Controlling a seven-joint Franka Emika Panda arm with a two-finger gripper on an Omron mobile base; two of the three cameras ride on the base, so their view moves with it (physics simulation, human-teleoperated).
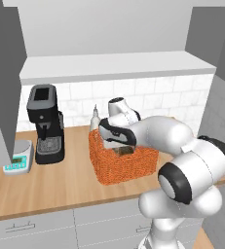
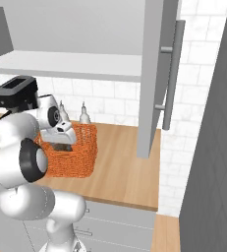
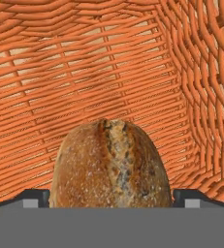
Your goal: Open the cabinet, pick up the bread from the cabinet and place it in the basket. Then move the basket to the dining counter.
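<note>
Left of basket (image 1: 119,168): digital scale (image 1: 17,159), then black coffee machine (image 1: 46,124), both on wood worktop (image 1: 60,187). Gripper (image 1: 120,146) lowered into basket, jaws spread wide, gripping the bread. Bread (image 3: 111,164) held above basket floor between the finger tips (image 3: 33,197). Behind basket: two bottles (image 2: 84,115). Right of basket: cabinet (image 2: 152,74) door swung open, bar handle (image 2: 172,74) facing outward.

Glossy white rounded arm (image 1: 182,151) segments, black rings at the joints, grey round caps; two dark finger tips (image 3: 33,196)
</note>
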